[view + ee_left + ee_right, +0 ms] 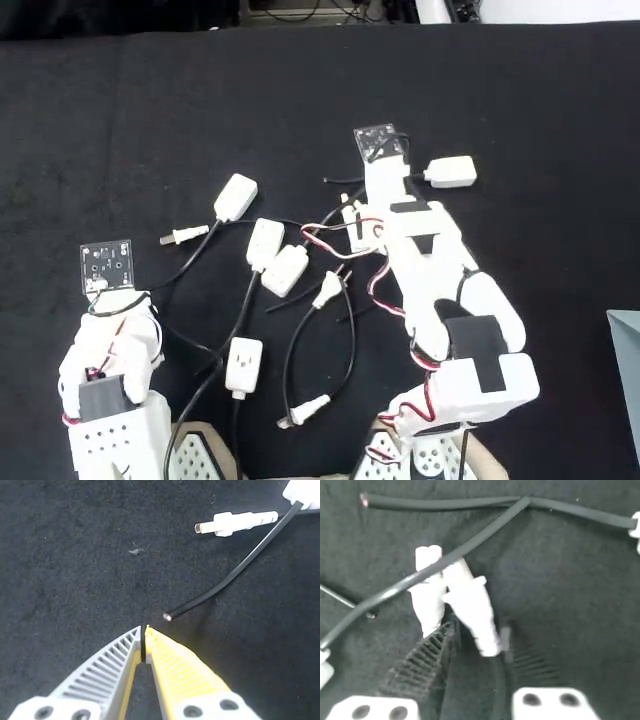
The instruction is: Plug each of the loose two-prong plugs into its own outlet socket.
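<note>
The left gripper (144,630) is pressed shut with nothing in it. It is held low over the black table (75,555), just beside the cut end of a black cord (220,587), and a white plug (235,522) is seen farther off. A second plug (470,605) is seen right at the right gripper (476,630) with a dark cord (445,560) laid across it, but it cannot be told whether that plug is pinched. In the high view, white socket blocks (265,243) and loose plugs (330,288) are scattered on the table between the two arms.
</note>
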